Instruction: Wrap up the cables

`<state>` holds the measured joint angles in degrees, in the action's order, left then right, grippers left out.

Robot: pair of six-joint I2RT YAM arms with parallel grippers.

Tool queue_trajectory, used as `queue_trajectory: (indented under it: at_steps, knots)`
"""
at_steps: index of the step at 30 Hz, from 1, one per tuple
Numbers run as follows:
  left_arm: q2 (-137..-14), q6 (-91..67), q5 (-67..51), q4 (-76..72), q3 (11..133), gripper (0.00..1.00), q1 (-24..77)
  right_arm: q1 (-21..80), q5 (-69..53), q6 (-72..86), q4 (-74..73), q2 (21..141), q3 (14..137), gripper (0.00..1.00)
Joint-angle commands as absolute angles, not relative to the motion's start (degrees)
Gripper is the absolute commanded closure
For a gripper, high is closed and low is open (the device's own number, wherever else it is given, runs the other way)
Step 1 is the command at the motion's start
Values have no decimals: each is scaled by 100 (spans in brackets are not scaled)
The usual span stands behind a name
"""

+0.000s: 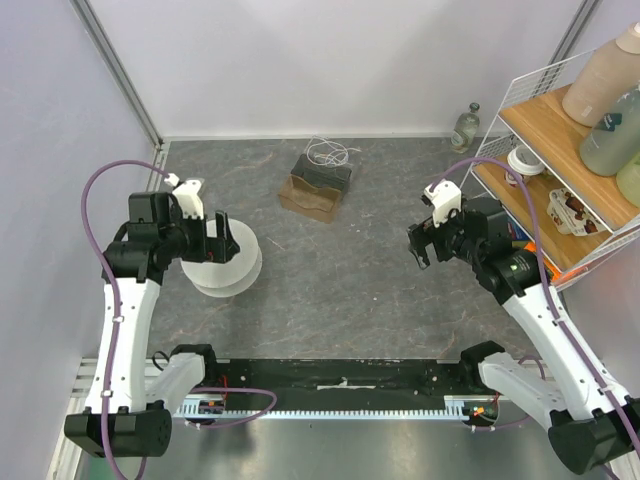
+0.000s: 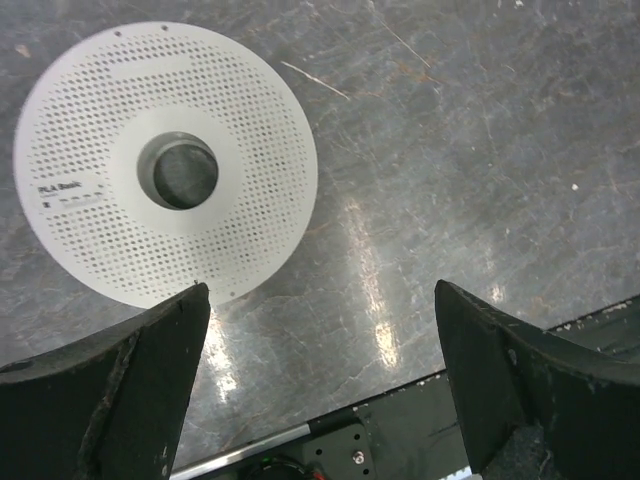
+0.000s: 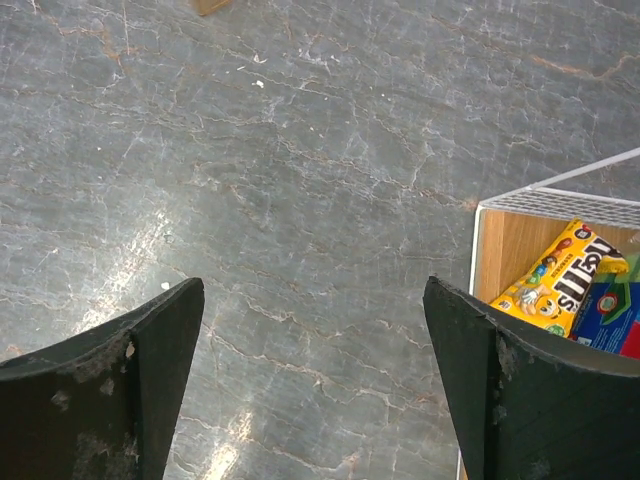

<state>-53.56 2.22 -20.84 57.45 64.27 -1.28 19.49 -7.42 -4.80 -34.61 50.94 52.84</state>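
The cables (image 1: 330,152) are thin white wire in loose loops, lying on a brown block (image 1: 316,188) at the back middle of the table. A white perforated spool (image 2: 165,160) lies flat on the left; it also shows under the left arm as the spool (image 1: 232,272). My left gripper (image 1: 226,238) hovers above the spool's edge, open, with nothing between its fingers (image 2: 150,370). My right gripper (image 1: 420,246) hangs open over bare table, empty, its fingers (image 3: 150,350) wide apart. Neither wrist view shows the cables.
A white wire shelf rack (image 1: 500,130) with wooden boards stands at the right, holding bottles, a bowl and snack packs; a yellow candy bag (image 3: 560,275) lies on its lowest board. A small glass bottle (image 1: 466,126) stands at the back. A black rail (image 1: 340,375) runs along the near edge.
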Motion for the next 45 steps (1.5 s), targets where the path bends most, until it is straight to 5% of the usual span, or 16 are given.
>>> queue_trajectory:
  at_steps: [1, 7, 15, 24, 45]
  knots:
    - [-5518, 534, -1889, 5361, 6960, 1, -158, 1934, -914, -528, -3182, 5203, 5352, 2]
    - [-6371, 1642, -2250, 5994, 7707, 1, -158, 1934, -1775, -1335, -3699, 5738, 5800, 2]
    - [-7549, 2724, -635, 5653, 7524, 1, -185, 1925, -1722, -1643, -3902, 6407, 6091, 2]
    - [-7822, 3577, 702, 4159, 6286, 1, -167, 1934, -1819, -1661, -3911, 6557, 6047, 2]
    - [-8112, 3709, 1072, 2900, 5318, 1, 755, 1934, -2065, -1582, -4130, 6750, 6135, 2]
